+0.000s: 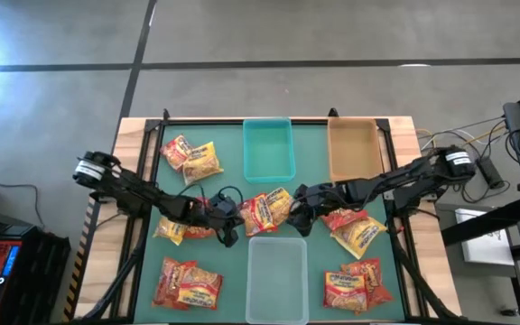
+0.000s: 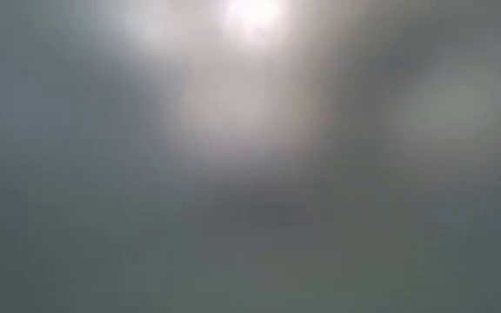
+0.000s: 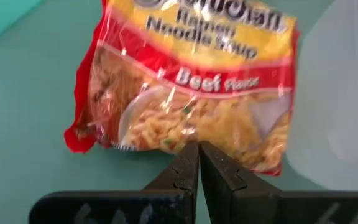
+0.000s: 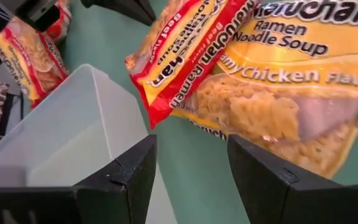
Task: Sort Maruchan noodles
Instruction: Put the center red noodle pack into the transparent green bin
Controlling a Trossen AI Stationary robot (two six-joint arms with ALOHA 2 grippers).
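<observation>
- Noodles: a Beef packet (image 3: 185, 87) and a Creamy Chicken packet (image 4: 291, 99) lie overlapped at mid-table, just beyond the clear bin (image 1: 277, 275); other packets are scattered to both sides of that bin.
- Left gripper (image 3: 198, 163), fingers pressed together on nothing, points at the Beef packet's edge; it likely must spread before any grasp.
- Right gripper (image 4: 191, 165) is partly open beside the clear bin, facing the chicken packet, so a pick seems to be starting.
- Teal bin (image 1: 268, 149) and tan bin (image 1: 353, 149) look empty.
- Low view shows only blur; other packets' flavours are unreadable.
</observation>
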